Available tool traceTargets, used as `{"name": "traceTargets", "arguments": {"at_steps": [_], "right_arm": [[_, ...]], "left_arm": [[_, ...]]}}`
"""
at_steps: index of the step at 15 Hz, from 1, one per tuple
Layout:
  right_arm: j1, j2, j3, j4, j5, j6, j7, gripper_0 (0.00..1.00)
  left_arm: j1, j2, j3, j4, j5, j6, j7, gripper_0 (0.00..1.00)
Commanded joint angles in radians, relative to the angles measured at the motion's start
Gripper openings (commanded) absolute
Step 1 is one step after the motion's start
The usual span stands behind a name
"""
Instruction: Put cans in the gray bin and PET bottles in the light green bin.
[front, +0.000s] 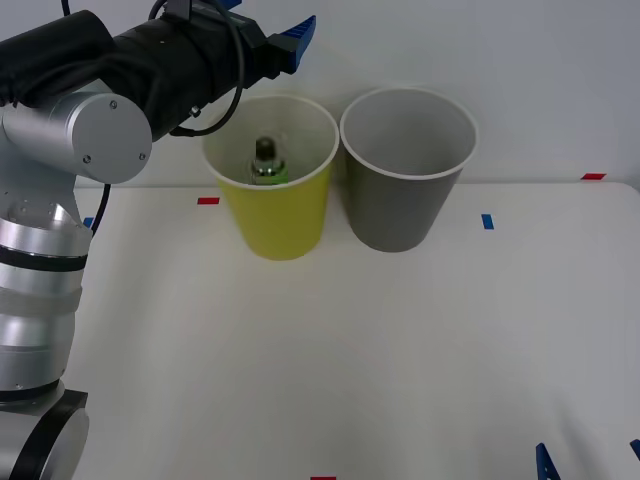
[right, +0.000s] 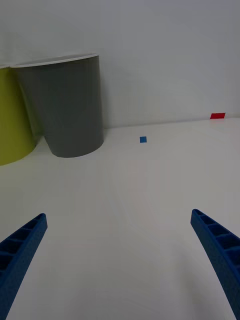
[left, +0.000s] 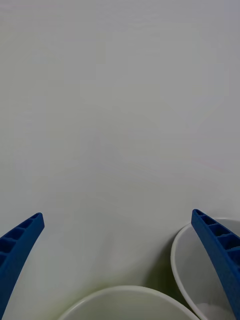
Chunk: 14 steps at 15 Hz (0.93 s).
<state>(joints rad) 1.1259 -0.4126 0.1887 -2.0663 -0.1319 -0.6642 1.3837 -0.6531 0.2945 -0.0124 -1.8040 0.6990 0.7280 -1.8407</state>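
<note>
Operator: Status?

Manual: PET bottle (front: 267, 162) stands inside the light green bin (front: 290, 225). Your left gripper (front: 285, 40), above its far rim, is spread wide, empty.

Operator: Risk?

Manual: Retracting low could clip the rim and topple it. Right gripper (right: 120, 260), near right, gapes empty.

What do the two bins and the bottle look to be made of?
The green bin and gray bin look like matte molded plastic or coated paper: smooth tapered walls, thin white rims, no sheen. The bottle, standing inside the green bin, looks like clear plastic with a glossy green label and dark cap; its body is mostly hidden.
</note>
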Motion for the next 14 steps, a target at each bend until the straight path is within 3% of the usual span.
{"name": "traceTargets", "arguments": {"at_steps": [1,6,10,14], "right_arm": [[0.000,0.000,0.000,0.000,0.000,0.000,0.000,1.00],[0.000,0.000,0.000,0.000,0.000,0.000,0.000,1.00],[0.000,0.000,0.000,0.000,0.000,0.000,0.000,1.00],[0.000,0.000,0.000,0.000,0.000,0.000,0.000,1.00]], "left_arm": [[0.000,0.000,0.000,0.000,0.004,0.001,0.001,1.00],[0.070,0.083,0.002,-0.074,0.100,-0.015,-0.002,1.00],[0.240,0.190,0.014,-0.247,0.149,-0.048,0.015,1.00],[0.452,0.258,0.019,-0.376,0.178,-0.171,0.017,1.00]]}}
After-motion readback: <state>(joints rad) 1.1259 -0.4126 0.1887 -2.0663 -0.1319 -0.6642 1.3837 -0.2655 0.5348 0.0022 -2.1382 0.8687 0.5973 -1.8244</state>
